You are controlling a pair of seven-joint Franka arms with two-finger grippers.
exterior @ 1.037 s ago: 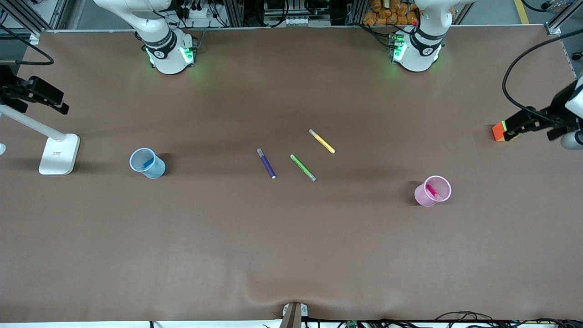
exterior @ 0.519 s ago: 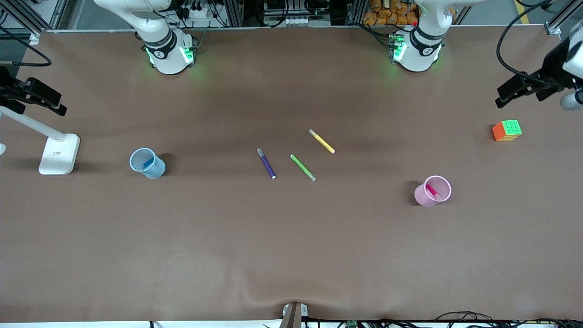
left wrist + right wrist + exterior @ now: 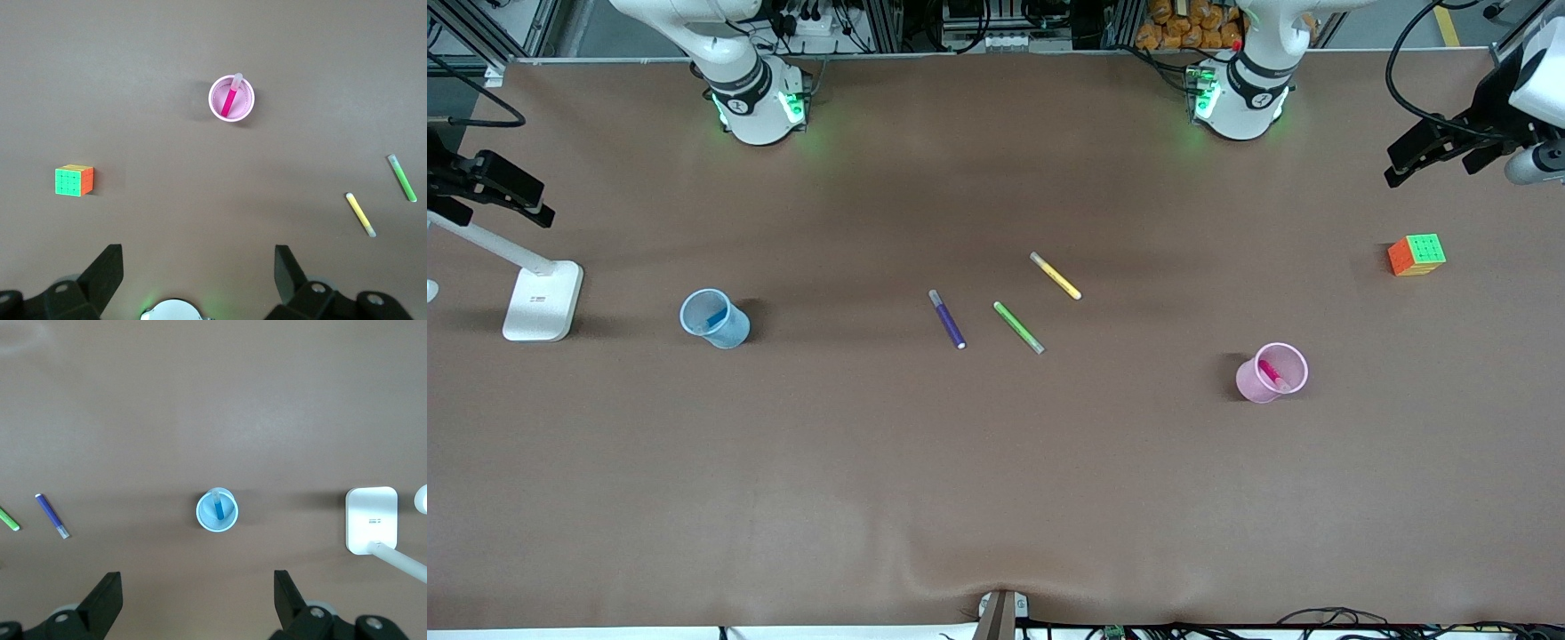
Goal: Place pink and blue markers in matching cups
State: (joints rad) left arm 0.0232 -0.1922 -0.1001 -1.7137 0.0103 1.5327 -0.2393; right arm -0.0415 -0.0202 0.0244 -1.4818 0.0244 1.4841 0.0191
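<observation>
Since both task markers already stand in their cups, the step in hand reads as backing the arms away without disturbing anything.

Right gripper: the right gripper [image 3: 193, 603] hangs high over the desk edge at the right arm's end, above a white lamp base [image 3: 543, 300]; its fingers [image 3: 103, 600] are spread wide with nothing between them.

Blue cup: the small translucent pale blue plastic cup [image 3: 714, 318] stands upright toward the right arm's end of the brown desk [image 3: 783, 480], about midway between the robots' edge and the camera's edge, near the lamp base.

Blue marker: the slim mid-blue felt-tip marker [image 3: 218, 507] leans inside that cup, its greyish end up against the rim.

Loose markers: a dark purple marker [image 3: 947, 318], a green marker [image 3: 1018, 327] and a yellow marker [image 3: 1056, 276] lie flat near the desk's middle, apart from one another; by my reading they are no part of the job and should stay put.

Pink cup: the small translucent pale pink plastic cup [image 3: 1272, 372] stands upright toward the left arm's end.

Pink marker: the slim magenta-pink marker [image 3: 230, 100] leans inside it, paler end at the rim.

Cube: a colourful puzzle cube [image 3: 1416, 254] sits near the desk edge at the left arm's end.

Left gripper: the left gripper [image 3: 199, 283] hangs over the desk corner at the left arm's end by the robots' edge, fingers [image 3: 290, 270] apart and empty.

Doing it well: keep both grippers high and wide of the cups, which look light and easy to tip.
</observation>
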